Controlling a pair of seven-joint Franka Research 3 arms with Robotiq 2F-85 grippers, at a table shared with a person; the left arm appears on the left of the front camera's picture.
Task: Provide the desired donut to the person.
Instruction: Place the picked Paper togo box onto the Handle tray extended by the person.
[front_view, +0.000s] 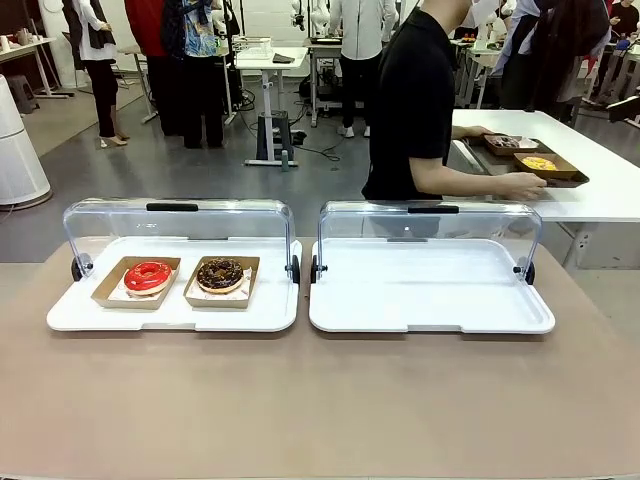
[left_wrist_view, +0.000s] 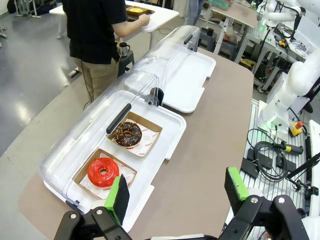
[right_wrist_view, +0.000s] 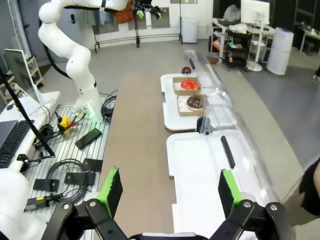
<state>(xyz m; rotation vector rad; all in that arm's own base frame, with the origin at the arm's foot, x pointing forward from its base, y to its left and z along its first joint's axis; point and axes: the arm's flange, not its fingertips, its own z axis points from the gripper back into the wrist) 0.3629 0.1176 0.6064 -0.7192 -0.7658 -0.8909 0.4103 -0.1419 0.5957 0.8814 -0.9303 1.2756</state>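
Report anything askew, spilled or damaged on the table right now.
Nothing stands out. The red donut and chocolate donut sit squarely in their cardboard trays on the left white tray, lid open. The right white tray holds nothing. No spills on the table.

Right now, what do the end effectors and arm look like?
Left end effector: black linkage fingers tipped with green pads. Right end effector: same black-and-green build. The glossy white, rounded-jointed robot arm stands on a slotted plate with black cables.
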